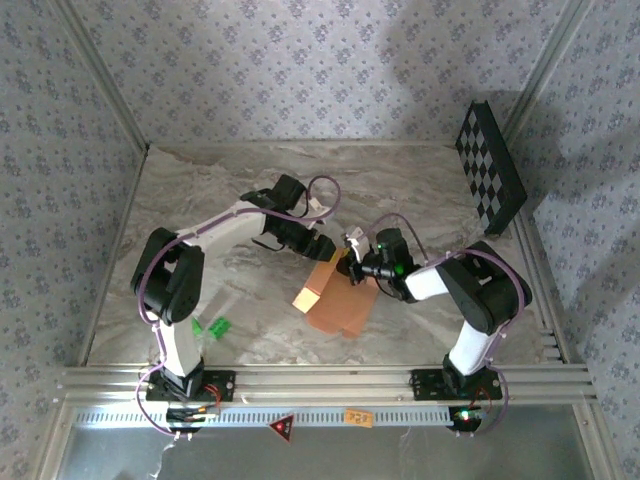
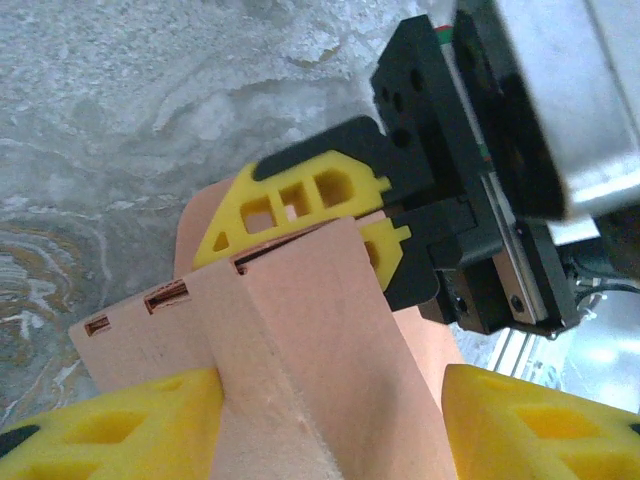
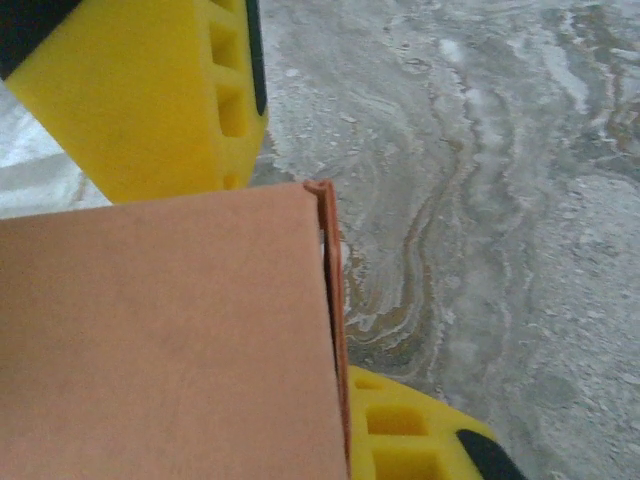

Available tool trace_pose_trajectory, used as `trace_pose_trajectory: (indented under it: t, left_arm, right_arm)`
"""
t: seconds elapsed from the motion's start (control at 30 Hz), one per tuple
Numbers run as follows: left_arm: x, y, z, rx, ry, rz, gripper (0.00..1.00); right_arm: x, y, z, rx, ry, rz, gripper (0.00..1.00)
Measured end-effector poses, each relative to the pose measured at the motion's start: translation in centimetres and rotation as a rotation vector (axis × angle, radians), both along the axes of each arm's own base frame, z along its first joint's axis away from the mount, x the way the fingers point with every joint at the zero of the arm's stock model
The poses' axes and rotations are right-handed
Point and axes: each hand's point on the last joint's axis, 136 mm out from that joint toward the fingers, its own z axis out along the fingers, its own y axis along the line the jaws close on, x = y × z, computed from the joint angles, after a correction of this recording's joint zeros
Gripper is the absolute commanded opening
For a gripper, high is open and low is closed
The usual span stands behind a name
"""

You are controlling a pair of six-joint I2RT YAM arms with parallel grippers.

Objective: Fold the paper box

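The salmon-orange paper box (image 1: pixel 335 292) lies partly folded at the table's middle, one panel raised. My right gripper (image 1: pixel 352 268) is shut on the top edge of that raised panel. In the left wrist view its yellow fingers (image 2: pixel 300 195) pinch the slotted edge. The right wrist view shows the doubled panel edge (image 3: pixel 335 300) between the pads of my right gripper (image 3: pixel 320 290). My left gripper (image 2: pixel 330 400) reaches in from the far side (image 1: pixel 318 246). It is open and straddles the raised fold of the paper box (image 2: pixel 320 330); its left finger (image 2: pixel 120 420) touches the card.
A black-and-white checkerboard panel (image 1: pixel 490 165) leans at the back right corner. Small green pieces (image 1: pixel 212 327) lie near the left arm's base. An aluminium rail (image 1: pixel 320 382) runs along the near edge, and patterned walls close in the marbled table (image 1: pixel 200 200).
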Motion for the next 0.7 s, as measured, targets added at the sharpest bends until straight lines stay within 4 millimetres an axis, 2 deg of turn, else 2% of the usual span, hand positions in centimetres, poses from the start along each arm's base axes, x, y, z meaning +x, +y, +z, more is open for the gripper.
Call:
trace_pose_trajectory:
  t: [0.33,0.67,0.7]
  left_arm:
    - [-0.6,0.9,-0.3,-0.017,-0.009,0.044,0.63]
    - [-0.1,1.3,0.2,-0.059,-0.008,0.113,0.65]
    - [0.0,1.5,0.4,-0.062,-0.01,0.121,0.65]
  right_arm:
    - [-0.7,-0.1,0.1,-0.158,-0.011,-0.162,0.0]
    - [-0.9,0.1,0.0,-0.212,0.101,-0.254,0.0]
    - [-1.0,0.0,0.0,-0.217,0.111,-0.256,0.02]
